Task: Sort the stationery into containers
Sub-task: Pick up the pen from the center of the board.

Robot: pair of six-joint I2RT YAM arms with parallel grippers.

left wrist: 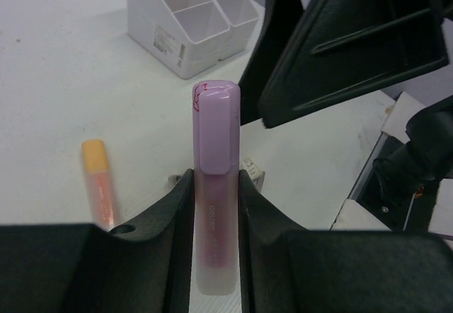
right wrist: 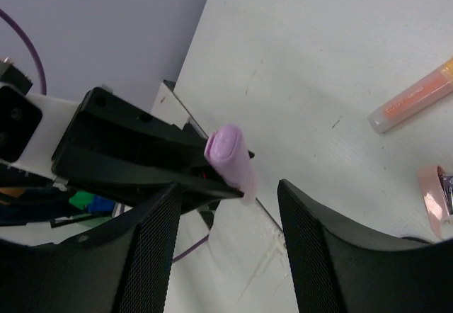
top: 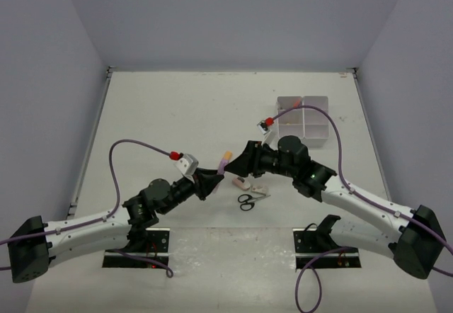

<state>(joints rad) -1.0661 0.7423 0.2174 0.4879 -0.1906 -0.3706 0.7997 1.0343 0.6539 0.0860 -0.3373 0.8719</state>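
My left gripper (left wrist: 216, 178) (top: 215, 179) is shut on a lilac highlighter (left wrist: 215, 157), which stands up out of the jaws, cap outward. My right gripper (right wrist: 228, 191) (top: 241, 161) faces it, open. The lilac cap (right wrist: 230, 156) sits between and just beyond the right fingertips, and neither of them touches it. An orange-peach highlighter (left wrist: 99, 178) (right wrist: 414, 100) (top: 225, 159) lies on the table beside the grippers. The white divided organiser box (top: 303, 99) (left wrist: 163, 40) stands at the back right.
Black-handled scissors (top: 247, 201), a pink stapler (top: 242, 183) (right wrist: 432, 200) and a small white item (top: 260, 189) lie on the table under the right arm. The right gripper's fingers (left wrist: 354, 44) fill the upper right of the left wrist view.
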